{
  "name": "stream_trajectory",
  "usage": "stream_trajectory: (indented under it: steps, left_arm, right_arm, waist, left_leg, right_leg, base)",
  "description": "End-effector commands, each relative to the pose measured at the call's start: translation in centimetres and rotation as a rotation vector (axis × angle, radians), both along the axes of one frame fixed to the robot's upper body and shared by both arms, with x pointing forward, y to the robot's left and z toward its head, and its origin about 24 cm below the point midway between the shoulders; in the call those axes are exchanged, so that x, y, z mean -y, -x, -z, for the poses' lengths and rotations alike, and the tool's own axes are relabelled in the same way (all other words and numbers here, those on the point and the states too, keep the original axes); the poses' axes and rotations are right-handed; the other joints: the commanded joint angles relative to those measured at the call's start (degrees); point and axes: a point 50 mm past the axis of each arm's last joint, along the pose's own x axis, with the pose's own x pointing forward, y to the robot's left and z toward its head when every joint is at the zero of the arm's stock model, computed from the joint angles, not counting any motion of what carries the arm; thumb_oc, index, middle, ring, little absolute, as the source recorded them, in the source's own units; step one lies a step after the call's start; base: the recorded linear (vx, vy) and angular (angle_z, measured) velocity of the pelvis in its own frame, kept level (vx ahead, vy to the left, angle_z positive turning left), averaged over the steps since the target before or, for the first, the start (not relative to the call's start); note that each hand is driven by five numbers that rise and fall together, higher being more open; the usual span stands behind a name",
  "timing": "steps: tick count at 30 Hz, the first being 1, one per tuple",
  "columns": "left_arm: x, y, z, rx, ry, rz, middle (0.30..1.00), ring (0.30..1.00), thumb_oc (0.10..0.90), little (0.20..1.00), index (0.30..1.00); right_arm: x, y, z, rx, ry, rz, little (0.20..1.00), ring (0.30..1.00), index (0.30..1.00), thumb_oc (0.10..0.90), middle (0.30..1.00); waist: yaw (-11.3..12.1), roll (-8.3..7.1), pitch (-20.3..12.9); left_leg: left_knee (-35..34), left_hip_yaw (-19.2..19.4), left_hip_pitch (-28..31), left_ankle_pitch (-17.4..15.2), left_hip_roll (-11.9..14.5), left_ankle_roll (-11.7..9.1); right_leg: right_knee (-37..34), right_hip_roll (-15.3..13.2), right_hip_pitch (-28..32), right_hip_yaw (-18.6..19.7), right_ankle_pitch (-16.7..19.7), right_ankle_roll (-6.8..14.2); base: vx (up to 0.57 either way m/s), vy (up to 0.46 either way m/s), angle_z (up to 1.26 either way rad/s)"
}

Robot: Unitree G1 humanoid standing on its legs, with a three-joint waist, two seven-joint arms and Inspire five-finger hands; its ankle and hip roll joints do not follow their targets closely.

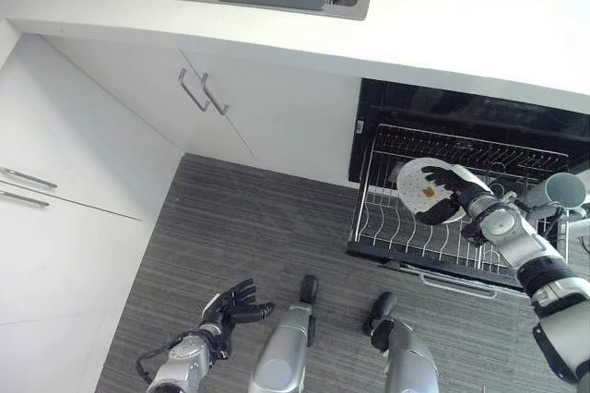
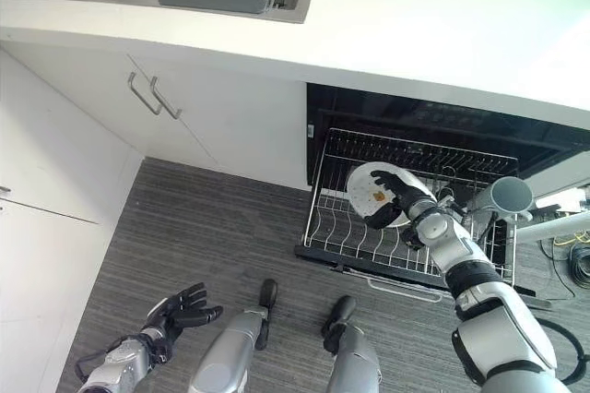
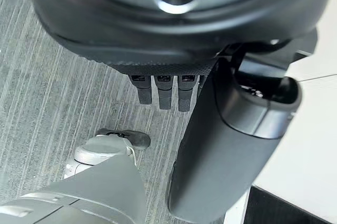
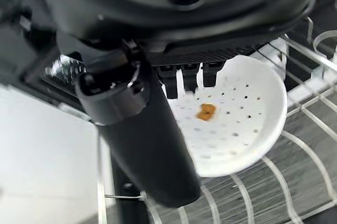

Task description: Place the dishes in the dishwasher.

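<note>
Low at left, left hand spread, idle. Right hand open over plate in rack; could miss the tines, tip or slip.

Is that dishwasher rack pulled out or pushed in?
Pulled out: the wire rack juts over the floor, with the right hand open over a plate in it.

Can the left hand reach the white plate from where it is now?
Probably not: the left hand hangs open low over the floor, far from the white plate, which rests under the open right hand in the dishwasher rack.
</note>
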Motion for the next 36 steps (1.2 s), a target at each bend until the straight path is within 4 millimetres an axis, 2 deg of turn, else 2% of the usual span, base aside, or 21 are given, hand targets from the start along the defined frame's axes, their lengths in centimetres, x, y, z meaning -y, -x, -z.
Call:
stream_trajectory:
  steps: [1,8,12,15,18,20,22,23,25,27,28,29,32,36]
  left_arm:
    - [-1.5,1.6,0.3,-0.029,-0.068,-0.006,0.9,0.9,0.8,0.9,0.9]
    - [-1.7,3.0,1.1,-0.074,-0.085,-0.052,0.9,0.9,0.8,0.9,0.9]
    - [-2.2,4.5,1.8,-0.118,-0.093,-0.13,0.9,0.9,0.8,0.9,0.9]
    - [-2.2,6.0,2.7,-0.159,-0.097,-0.181,0.9,0.9,0.8,0.9,0.9]
    - [-2.0,7.3,3.3,-0.191,-0.099,-0.219,0.9,0.9,0.8,0.9,0.9]
    - [-1.8,7.9,3.6,-0.205,-0.096,-0.234,0.9,0.9,0.8,0.9,0.9]
    - [-1.2,8.7,3.9,-0.221,-0.085,-0.257,0.9,0.9,0.8,0.9,0.9]
    - [-0.8,9.6,4.2,-0.231,-0.076,-0.271,0.9,0.9,0.8,0.9,0.9]
    - [-0.5,10.1,4.3,-0.235,-0.069,-0.279,0.9,0.9,0.8,0.9,0.9]
    - [-0.5,9.9,4.2,-0.226,-0.067,-0.283,0.9,0.9,0.8,0.9,0.9]
    - [-0.7,9.8,4.0,-0.224,-0.067,-0.29,0.9,0.9,0.8,0.9,0.9]
    - [-0.9,9.9,4.1,-0.233,-0.068,-0.291,0.9,0.9,0.8,0.9,0.9]
    - [-1.2,9.4,4.1,-0.255,-0.085,-0.272,0.9,0.9,0.8,0.9,0.9]
    - [-1.4,8.9,4.1,-0.281,-0.111,-0.23,0.9,0.9,0.8,0.9,0.9]
  right_arm:
    - [-0.3,-0.4,-2.3,0.125,-0.166,0.014,0.9,0.9,0.9,0.8,0.9]
    - [-1.2,1.4,-2.0,0.174,-0.244,0.019,0.9,0.9,0.9,0.8,0.9]
    - [-1.2,4.2,-3.4,0.295,-0.232,0.008,0.9,0.9,0.9,0.8,0.9]
    - [0.1,6.6,-4.2,0.35,-0.254,0.059,0.9,0.9,0.9,0.8,0.9]
    - [1.0,8.8,-3.6,0.373,-0.379,0.171,0.9,0.9,0.9,0.8,0.9]
    - [1.0,9.8,-2.8,0.386,-0.375,0.23,0.9,0.9,0.9,0.8,0.9]
    - [0.8,11.0,-1.5,0.373,-0.383,0.286,0.9,0.9,0.9,0.8,0.9]
    - [0.5,11.9,0.4,0.316,-0.439,0.345,0.9,0.9,0.9,0.8,0.9]
    - [0.2,13.4,3.7,0.202,-0.437,0.419,0.9,0.9,0.9,0.8,0.9]
    - [0.4,14.1,5.2,0.139,-0.43,0.482,0.9,0.9,0.9,0.8,0.9]
    - [0.5,15.2,7.6,0.025,-0.419,0.559,0.9,0.9,0.9,0.8,0.9]
    - [0.4,16.2,10.2,-0.085,-0.413,0.63,0.9,0.9,0.9,0.8,0.9]
    - [-0.5,17.6,14.6,-0.314,-0.357,0.693,0.9,0.9,0.9,0.8,0.9]
    - [-1.6,17.6,17.1,-0.477,-0.361,0.755,0.9,0.9,0.9,0.8,0.9]
  waist:
    - [-0.13,-1.05,-3.23]
    - [-3.34,-3.0,-4.94]
    - [-6.66,-4.32,-5.59]
    - [-9.13,-5.03,-6.31]
    - [-11.48,-5.42,-7.03]
    - [-12.51,-5.37,-7.01]
    - [-13.74,-5.14,-6.92]
    - [-14.49,-5.01,-6.96]
    - [-15.58,-4.75,-7.03]
    - [-15.93,-4.57,-6.95]
    - [-15.99,-4.37,-6.82]
    - [-15.81,-4.34,-6.86]
    - [-14.54,-4.25,-7.09]
    - [-12.0,-4.28,-7.63]
  left_leg:
    - [4.56,2.77,3.47,-12.87,3.59,-2.09]
    - [4.56,4.95,7.29,-14.2,4.17,-1.36]
    - [4.56,6.41,10.01,-15.22,4.43,-0.51]
    - [4.56,7.63,11.51,-15.82,4.69,0.0]
    - [4.56,8.94,12.5,-16.54,4.8,0.36]
    - [4.56,9.54,12.94,-16.83,4.48,0.67]
    - [4.56,10.2,13.63,-17.25,4.05,1.19]
    - [4.56,10.86,14.17,-17.57,3.76,1.51]
    - [4.56,12.08,14.57,-17.76,3.79,1.81]
    - [4.56,12.47,14.46,-17.68,3.7,1.88]
    - [4.56,12.75,14.55,-17.59,3.47,2.03]
    - [4.56,12.86,14.67,-17.54,3.3,2.18]
    - [4.56,12.52,14.89,-17.19,3.2,2.18]
    - [4.56,11.4,15.14,-16.75,2.94,1.85]
  right_leg:
    - [-2.54,-1.98,3.14,4.37,-4.4,8.41]
    - [-2.54,-1.22,5.35,6.63,-4.23,8.82]
    - [-2.54,-0.4,6.69,8.76,-3.92,9.18]
    - [-2.54,0.27,7.26,10.47,-3.8,9.48]
    - [-2.54,0.95,7.35,12.17,-3.91,9.57]
    - [-2.54,1.19,7.22,12.93,-3.78,9.68]
    - [-2.54,1.56,7.23,13.88,-3.76,9.63]
    - [-2.54,1.86,7.36,14.75,-3.93,9.51]
    - [-2.54,2.08,7.45,15.78,-4.17,9.3]
    - [-2.54,2.04,7.32,16.03,-4.12,9.26]
    - [-2.54,1.75,7.41,15.77,-3.88,9.34]
    - [-2.54,1.57,7.57,15.55,-3.76,9.4]
    - [-2.54,0.99,8.45,14.11,-3.75,9.25]
    - [-2.54,0.11,9.87,11.59,-3.92,9.03]
  base:
    - [0.07,0.032,-0.19]
    - [0.06,0.032,-0.24]
    - [0.08,0.048,-0.41]
    - [0.08,0.034,-0.4]
    - [0.05,0.036,-0.34]
    - [0.02,0.058,-0.32]
    - [0.05,0.098,-0.39]
    - [0.06,0.108,-0.48]
    - [0.04,0.087,-0.31]
    - [0.0,0.044,-0.22]
    - [0.0,0.023,-0.03]
    - [0.02,0.008,0.11]
    - [0.05,-0.038,0.13]
    - [0.05,-0.05,0.31]
